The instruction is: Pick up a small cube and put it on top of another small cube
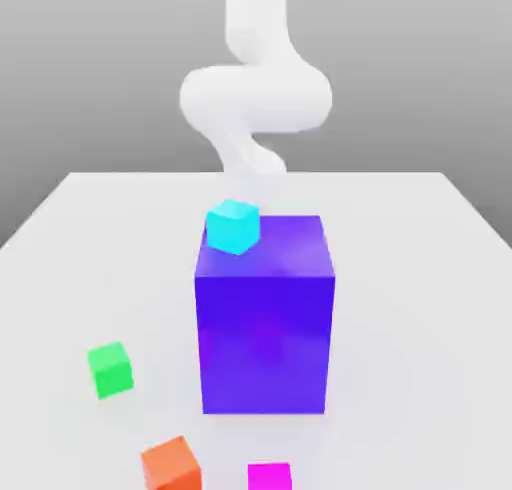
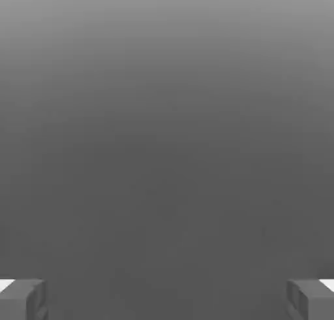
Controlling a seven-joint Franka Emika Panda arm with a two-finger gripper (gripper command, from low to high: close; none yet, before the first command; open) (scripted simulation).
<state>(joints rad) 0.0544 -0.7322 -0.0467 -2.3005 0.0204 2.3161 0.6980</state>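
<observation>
The small magenta-pink cube (image 1: 269,476) lies at the near edge of the white table, just in front of the big blue-purple block (image 1: 265,313). The small bright green cube (image 1: 110,369) rests on the table toward the exterior view's left of that block. In the hand view my gripper (image 2: 167,299) is open, its two grey fingertips (image 2: 23,299) far apart with nothing between them, facing a plain grey backdrop. The white arm (image 1: 255,93) curls up behind the block at the far side of the table.
A cyan cube (image 1: 233,226) sits on the block's top at its far left corner. An orange cube (image 1: 172,465) lies near the front edge between the green and magenta cubes. The white table (image 1: 420,278) stretches to the exterior view's right.
</observation>
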